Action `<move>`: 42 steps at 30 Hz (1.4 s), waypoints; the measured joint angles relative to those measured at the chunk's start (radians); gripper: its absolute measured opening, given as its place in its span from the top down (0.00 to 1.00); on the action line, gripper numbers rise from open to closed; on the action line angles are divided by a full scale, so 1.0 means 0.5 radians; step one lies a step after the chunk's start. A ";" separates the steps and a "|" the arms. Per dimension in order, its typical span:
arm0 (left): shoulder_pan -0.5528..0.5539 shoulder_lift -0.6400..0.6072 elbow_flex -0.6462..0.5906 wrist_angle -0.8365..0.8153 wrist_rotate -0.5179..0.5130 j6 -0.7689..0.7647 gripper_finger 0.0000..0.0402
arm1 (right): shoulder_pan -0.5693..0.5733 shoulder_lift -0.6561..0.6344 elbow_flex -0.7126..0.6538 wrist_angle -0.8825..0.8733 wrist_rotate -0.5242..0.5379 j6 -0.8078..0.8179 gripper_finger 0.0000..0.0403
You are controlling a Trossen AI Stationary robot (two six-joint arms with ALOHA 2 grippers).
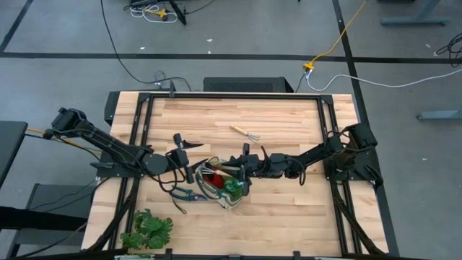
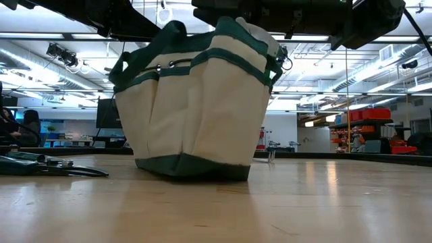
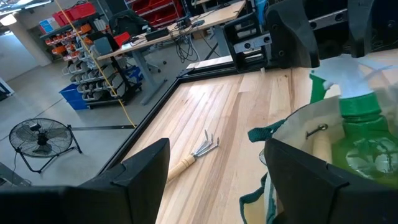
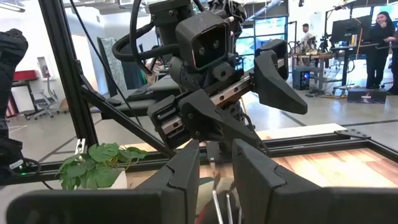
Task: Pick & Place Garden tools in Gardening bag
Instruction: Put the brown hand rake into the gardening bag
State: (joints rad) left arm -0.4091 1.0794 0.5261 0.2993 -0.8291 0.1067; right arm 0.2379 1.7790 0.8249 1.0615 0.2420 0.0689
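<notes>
Both pincers are held over the gardening bag: left pincer spread wide, right pincer narrowly parted. One hand rake lies apart on the desk.

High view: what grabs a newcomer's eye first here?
The canvas bag near the table's front middle, with both grippers meeting over it: the left gripper open at its left edge, the right gripper over its opening. A green spray bottle already sits inside, while one hand rake lies alone farther back.
</notes>
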 joint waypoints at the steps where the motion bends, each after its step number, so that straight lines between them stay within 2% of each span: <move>1: 0.000 0.000 0.000 0.000 0.000 0.000 0.33 | 0.000 0.000 0.000 0.001 0.000 -0.001 0.76; 10: 0.001 0.000 0.000 0.000 0.000 0.000 0.33 | -0.001 -0.012 0.000 0.006 0.000 -0.002 0.76; 17: 0.000 0.000 0.000 -0.001 0.000 0.001 0.33 | -0.004 -0.184 -0.001 -0.113 0.038 -0.075 0.76; 22: 0.000 0.000 0.000 0.000 0.000 0.001 0.33 | -0.041 -0.384 -0.001 -0.532 0.213 -0.042 0.76; 26: 0.000 0.000 0.000 0.000 0.000 0.001 0.33 | -0.092 -0.572 -0.001 -0.872 0.349 0.105 0.76; 33: 0.001 0.000 0.000 0.003 0.004 0.001 0.33 | -0.213 -0.825 -0.001 -1.418 0.355 0.361 0.76; 42: 0.000 0.000 0.000 0.005 0.029 0.000 0.33 | -0.443 -0.858 -0.001 -1.826 0.207 0.526 0.76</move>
State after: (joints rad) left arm -0.4089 1.0794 0.5259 0.3016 -0.8146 0.1070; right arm 0.0165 1.3502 0.8246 0.1484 0.3455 0.3321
